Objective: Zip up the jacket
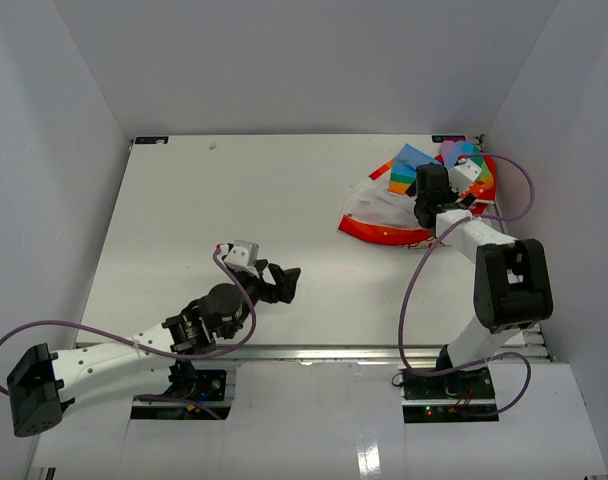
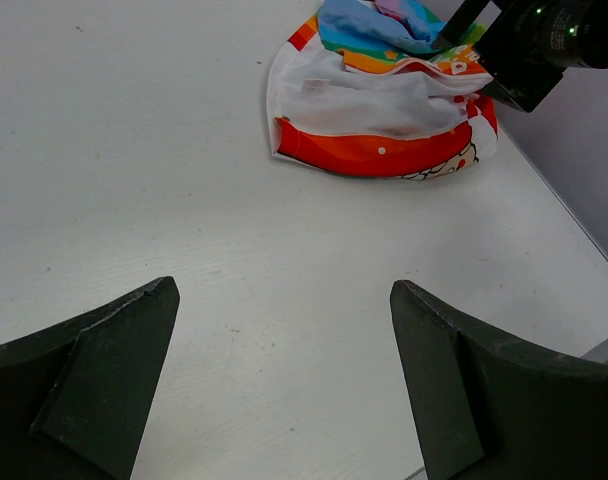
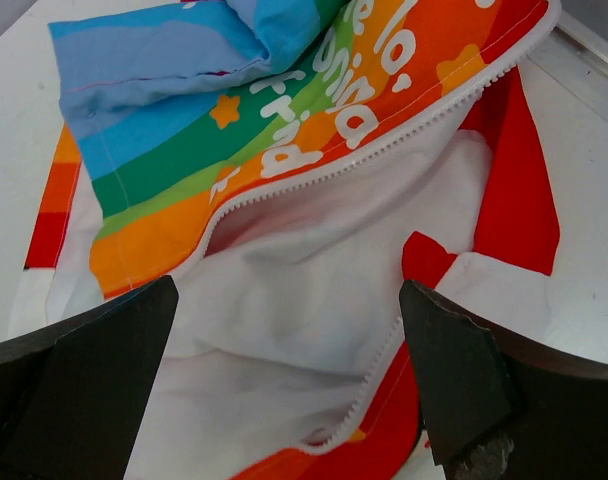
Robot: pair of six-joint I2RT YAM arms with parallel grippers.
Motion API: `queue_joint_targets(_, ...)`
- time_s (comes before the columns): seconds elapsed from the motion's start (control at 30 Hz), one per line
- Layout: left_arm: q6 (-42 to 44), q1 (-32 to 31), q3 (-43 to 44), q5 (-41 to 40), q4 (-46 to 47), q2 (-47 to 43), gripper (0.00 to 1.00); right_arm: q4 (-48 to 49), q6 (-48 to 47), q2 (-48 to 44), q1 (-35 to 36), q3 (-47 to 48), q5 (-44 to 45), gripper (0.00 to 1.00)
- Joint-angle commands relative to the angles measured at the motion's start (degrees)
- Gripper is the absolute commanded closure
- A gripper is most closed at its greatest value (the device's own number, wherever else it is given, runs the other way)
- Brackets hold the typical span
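lying unzipped at far right, the jacket (image 1: 384, 215) sits under the right end effector (image 3: 289, 390); it and the left end effector (image 2: 284, 370) gape wide, empty.

Open table (image 1: 234, 200) left and centre, jacket (image 1: 379, 215) heaped far right, near side wall (image 1: 559, 150)

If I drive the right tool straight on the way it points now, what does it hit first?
Most likely the white lining of the jacket, just below its open zipper teeth, centred ahead of the open right tool. Depth is unclear.
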Motion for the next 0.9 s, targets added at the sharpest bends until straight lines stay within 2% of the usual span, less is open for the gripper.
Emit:
queue_joint_targets(0.0,-0.7,-0.2,0.9,0.7,0.1,-1.6,0.02,-3.8,9.2,6.2,-3.5,6.4,-1.8,0.02)
queue_joint_targets(0.17,-0.5,-0.2,0.8,0.1,-0.1,-1.9,0.02,-8.9,11.3,13.9,-4.8,15.3,-0.8,0.02)
queue_joint_targets(0.37,-0.4,-0.2,0.8,-0.4,-0.4,-2.2,0.02,-9.1,8.9,21.0,-5.2,23.3,-4.4,0.0)
queue_joint_targets(0.4,-0.6,-0.2,0.8,-0.5,-0.6,-2.2,0.02,-9.0,8.3,22.3,-5.2,24.2,-5.0,0.02)
queue_joint_targets(0.47,-0.6,-0.2,1.0,-0.5,-0.7,-1.9,0.02,-9.0,5.7,23.5,-5.2,26.6,-6.3,0.11)
queue_joint_targets(0.57,-0.7,-0.2,1.1,0.3,-0.6,-1.5,0.02,-9.8,3.8,25.2,-5.2,28.4,-8.3,0.19)
queue_joint_targets(0.67,-0.7,-0.2,1.0,0.3,-0.3,-1.3,0.02,-9.8,3.5,25.2,-5.2,27.6,-8.5,0.36)
queue_joint_targets(0.7,-0.6,-0.2,1.0,0.0,-0.3,-1.3,0.02,-9.8,3.3,25.0,-5.2,27.3,-8.6,0.46)
queue_joint_targets(0.8,-0.7,-0.2,0.9,-0.2,-0.3,-1.4,0.02,-7.9,1.1,24.5,-5.2,26.2,-10.6,0.66)
queue_joint_targets(0.87,-0.7,-0.2,0.9,-0.4,-0.4,-1.6,0.02,-6.2,-1.6,24.6,-5.2,25.6,-14.9,0.84)
